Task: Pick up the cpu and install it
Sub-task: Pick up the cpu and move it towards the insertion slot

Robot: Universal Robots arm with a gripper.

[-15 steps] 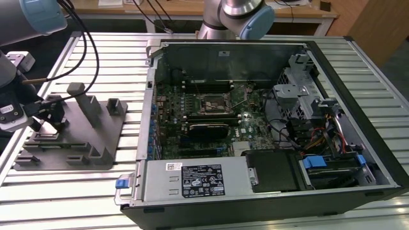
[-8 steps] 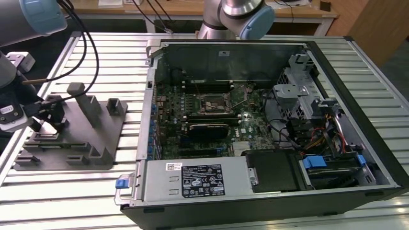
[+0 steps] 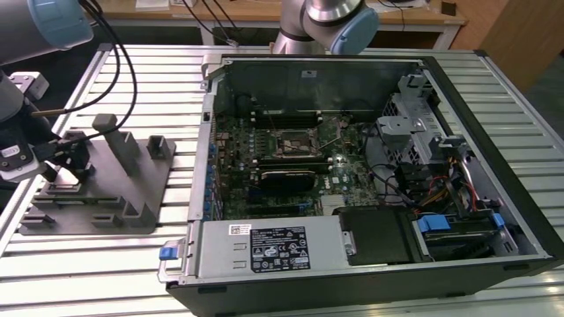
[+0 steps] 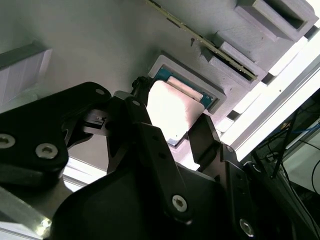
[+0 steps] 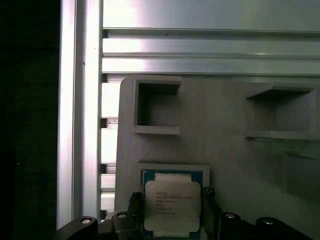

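Judging by its thin, flat build, we took the cpu (image 5: pixel 172 205) to be light and stiff but delicate, its smooth metal lid slippery, so its two opposite side edges looked the place to grip. It was a square chip, silver-grey lid over a green rim, lying in a shallow pocket of the grey fixture tray (image 3: pixel 145 198), at about nine o'clock from the open computer case (image 3: pixel 205 165) in the exterior view. The gripper (image 4: pixel 170 120) hung over it, jaws apart, one finger beside each edge, not visibly clamped.
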